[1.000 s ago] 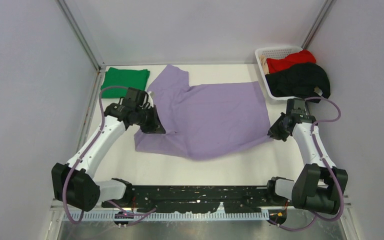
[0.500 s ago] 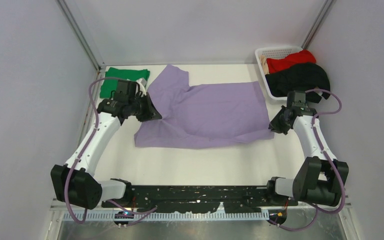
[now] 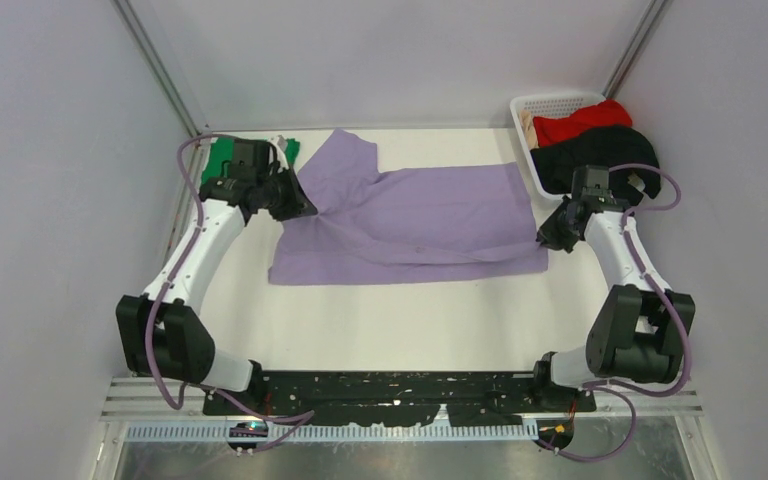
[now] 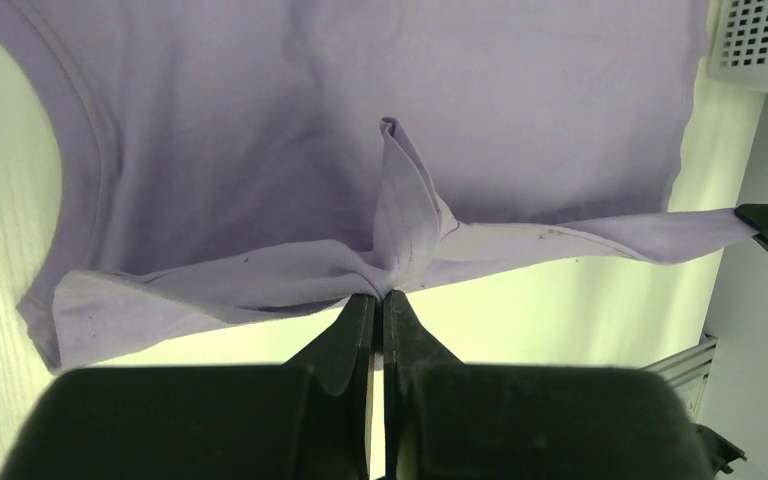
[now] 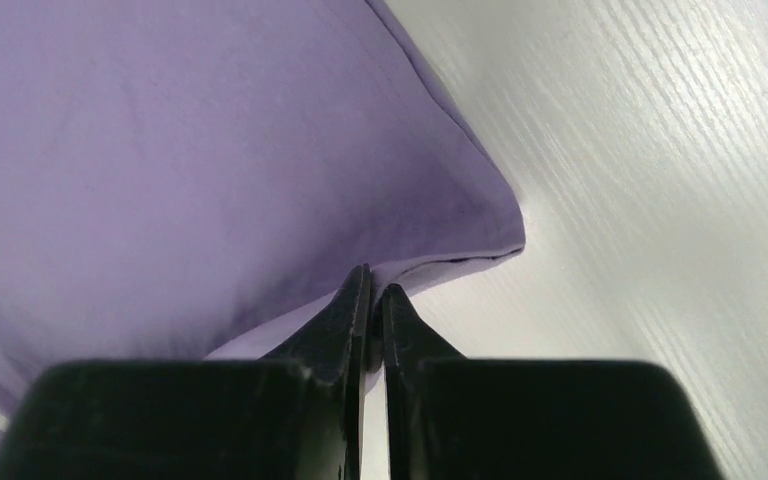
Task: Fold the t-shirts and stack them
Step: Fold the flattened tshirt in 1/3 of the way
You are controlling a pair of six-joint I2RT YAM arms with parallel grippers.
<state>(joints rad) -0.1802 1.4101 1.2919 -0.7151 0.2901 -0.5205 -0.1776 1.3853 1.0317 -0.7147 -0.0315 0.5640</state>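
Observation:
The lavender t-shirt (image 3: 420, 225) lies across the middle of the table. My left gripper (image 3: 300, 207) is shut on a bunched fold of it (image 4: 400, 255) at its left side. My right gripper (image 3: 545, 237) is shut on its edge (image 5: 430, 270) at the right side. A folded green t-shirt (image 3: 222, 160) lies at the back left, partly hidden by my left arm. A red t-shirt (image 3: 585, 122) and a black t-shirt (image 3: 600, 158) sit in the basket.
A white lattice basket (image 3: 545, 105) stands at the back right, close to my right arm; its corner shows in the left wrist view (image 4: 760, 45). Metal frame posts and grey walls close in the left, right and back sides.
Both grippers moved toward the back with the shirt's held edge. The shirt now lies narrower and flatter.

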